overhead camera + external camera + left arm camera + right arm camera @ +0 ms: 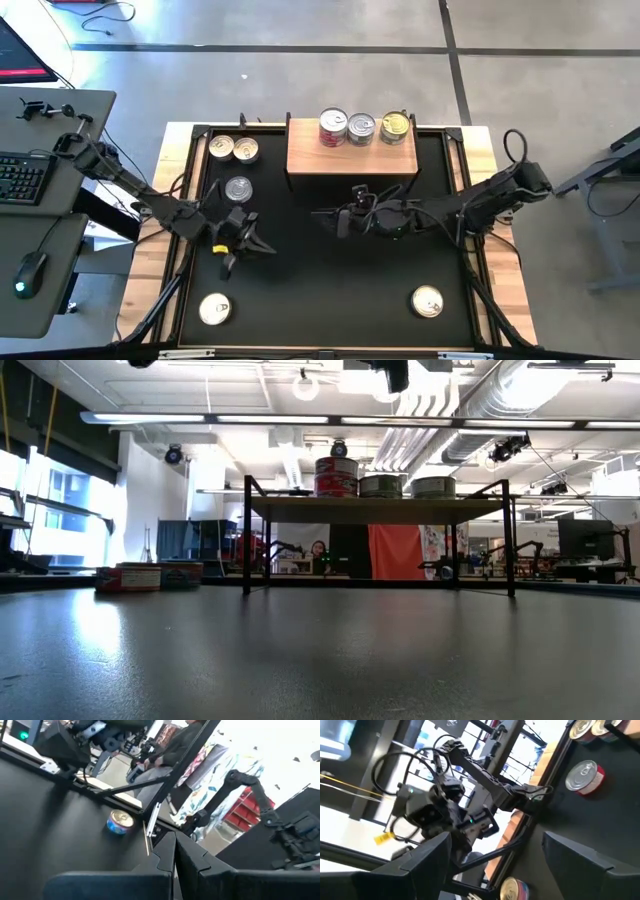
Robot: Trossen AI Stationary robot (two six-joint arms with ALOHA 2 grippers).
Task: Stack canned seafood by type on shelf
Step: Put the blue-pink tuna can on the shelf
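Light-brown wood forms the box-like shelf [352, 160] at the back of the black mat [300, 300], carrying four round tins: two stacked red-labelled ones [333, 128], a silver-lidded one [361, 127] and a gold-lidded one [396, 126]. Just in front of it, the right gripper [340, 220] hangs with fingers spread and empty. The left gripper [262, 247], fingers pressed together on nothing, hovers beside a silver-lidded tin with a red label [238, 188]. Behind that tin sit two more gold-lidded tins [233, 149]; two further gold-lidded tins [215, 309] [427, 301] lie near the front edge.
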